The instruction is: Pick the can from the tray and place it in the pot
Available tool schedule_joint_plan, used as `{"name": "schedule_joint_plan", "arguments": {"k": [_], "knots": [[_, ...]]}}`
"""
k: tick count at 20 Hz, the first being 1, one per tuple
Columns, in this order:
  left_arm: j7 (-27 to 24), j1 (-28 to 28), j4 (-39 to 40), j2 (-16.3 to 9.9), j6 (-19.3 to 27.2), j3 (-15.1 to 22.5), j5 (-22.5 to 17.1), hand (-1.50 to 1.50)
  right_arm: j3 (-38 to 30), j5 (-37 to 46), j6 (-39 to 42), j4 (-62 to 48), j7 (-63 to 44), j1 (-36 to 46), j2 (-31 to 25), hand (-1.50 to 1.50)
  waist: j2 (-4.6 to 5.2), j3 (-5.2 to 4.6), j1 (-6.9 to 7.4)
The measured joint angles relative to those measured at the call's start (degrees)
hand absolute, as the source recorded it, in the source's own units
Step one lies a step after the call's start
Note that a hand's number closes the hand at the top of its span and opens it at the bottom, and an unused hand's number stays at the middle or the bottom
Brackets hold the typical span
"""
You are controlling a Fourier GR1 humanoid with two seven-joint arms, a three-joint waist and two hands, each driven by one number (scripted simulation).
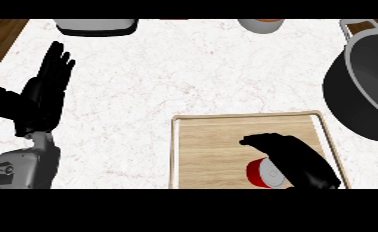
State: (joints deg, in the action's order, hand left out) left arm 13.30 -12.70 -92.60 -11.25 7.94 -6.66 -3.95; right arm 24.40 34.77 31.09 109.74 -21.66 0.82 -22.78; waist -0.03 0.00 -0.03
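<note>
Head view
Tray (214, 146): wooden, raised rim, on the white marbled counter (192, 71) at lower centre-right.
Can (263, 173): red with a pale end, lying on the tray near its lower edge, partly hidden by the right hand.
Right hand (291, 158): over the can, fingers stretched out to the left above it, not yet curled round it; actual contact hard to judge.
Left hand (46, 88): at the left edge, fingers straight and pointing up, holding nothing, well apart from the tray.
Pot (354, 91): dark, at the right edge, beyond the tray's upper right corner.
Far edge: grey-and-white appliance (96, 26) at left, small pale bowl (260, 25) right of centre.
</note>
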Motion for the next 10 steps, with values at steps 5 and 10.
{"name": "schedule_joint_plan", "arguments": {"k": [5,10], "knots": [[0.2,0.4,-0.5,-0.4,-1.2,-0.6,-0.4,0.0,0.8,4.2,-1.3,-2.4,6.5,1.3,-0.1,1.5,-0.16,-0.14,0.04],[0.1,1.9,-2.1,-0.5,-2.1,-1.2,-0.7,0.0,0.6,7.0,-1.1,-3.5,9.3,1.7,1.3,1.5,-0.28,-0.25,0.06]]}}
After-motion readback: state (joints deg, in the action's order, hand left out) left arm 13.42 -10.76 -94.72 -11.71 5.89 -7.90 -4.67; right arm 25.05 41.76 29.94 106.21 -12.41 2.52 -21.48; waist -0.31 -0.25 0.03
